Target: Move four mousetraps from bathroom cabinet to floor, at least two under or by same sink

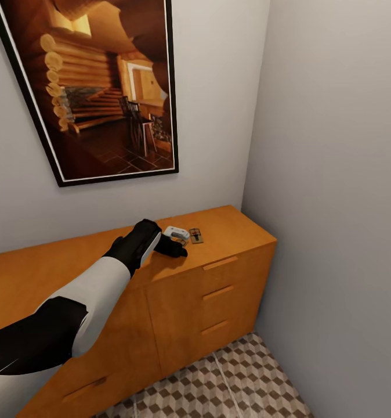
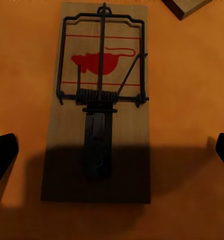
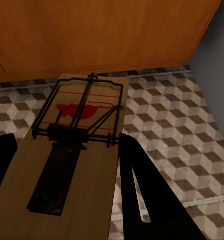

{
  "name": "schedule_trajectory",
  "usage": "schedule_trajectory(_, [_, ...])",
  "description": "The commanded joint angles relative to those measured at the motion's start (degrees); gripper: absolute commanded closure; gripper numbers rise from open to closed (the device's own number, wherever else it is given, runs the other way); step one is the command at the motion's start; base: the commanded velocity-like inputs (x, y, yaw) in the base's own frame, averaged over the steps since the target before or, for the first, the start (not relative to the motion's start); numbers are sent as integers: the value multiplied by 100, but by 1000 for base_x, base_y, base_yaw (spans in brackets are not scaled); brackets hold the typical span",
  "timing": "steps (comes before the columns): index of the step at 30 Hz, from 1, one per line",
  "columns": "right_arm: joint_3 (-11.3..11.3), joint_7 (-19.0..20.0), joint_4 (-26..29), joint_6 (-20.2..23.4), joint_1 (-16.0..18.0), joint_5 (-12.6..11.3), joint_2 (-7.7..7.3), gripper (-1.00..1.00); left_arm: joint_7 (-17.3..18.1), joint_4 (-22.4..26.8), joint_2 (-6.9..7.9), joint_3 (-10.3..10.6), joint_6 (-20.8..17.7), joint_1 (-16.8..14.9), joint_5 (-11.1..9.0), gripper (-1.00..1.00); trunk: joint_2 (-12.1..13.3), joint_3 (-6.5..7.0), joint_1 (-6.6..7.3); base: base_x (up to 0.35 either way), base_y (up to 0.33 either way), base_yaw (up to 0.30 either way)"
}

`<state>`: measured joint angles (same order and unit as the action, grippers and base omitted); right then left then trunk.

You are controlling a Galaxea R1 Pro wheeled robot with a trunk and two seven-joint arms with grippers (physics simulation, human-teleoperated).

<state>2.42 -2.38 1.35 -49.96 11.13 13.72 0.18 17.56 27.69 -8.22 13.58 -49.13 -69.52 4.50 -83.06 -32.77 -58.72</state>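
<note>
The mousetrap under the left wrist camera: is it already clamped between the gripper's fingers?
No. The mousetrap lies flat on the cabinet top, with the left gripper fingers standing apart from it at either side.

My head view is evenly lit and sharp, with soft shading on the wall (image 1: 335, 174) at 3 o'clock. On my left wrist view a dark shadow covers the mousetrap (image 2: 99, 100) toward 6 o'clock, and the right wrist view is dim, slightly soft.

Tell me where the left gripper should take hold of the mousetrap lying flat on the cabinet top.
Come straight down and pinch the mousetrap across its two long wooden edges, at the bare end. It lies flat on the cabinet, between the open left gripper fingers, wire and spring on top.
</note>
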Motion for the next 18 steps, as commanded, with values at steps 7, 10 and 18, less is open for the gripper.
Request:
schedule_trajectory(7, [23, 10, -3, -20, 3, -10, 0, 100, 43, -195, 10, 11, -16, 0, 37, -100, -2, -7, 0, 0, 0, 0])
schedule_trajectory(10, [22, 10, -3, -22, 3, -10, 0, 100, 44, -199, 12, 12, -9, 0, 37, 100, -2, -7, 0, 0, 0, 0])
schedule_trajectory(18, [25, 12, -3, -20, 3, -10, 0, 100, 45, -349, 11, 11, 219, 0, 35, 100, -2, -7, 0, 0, 0, 0])
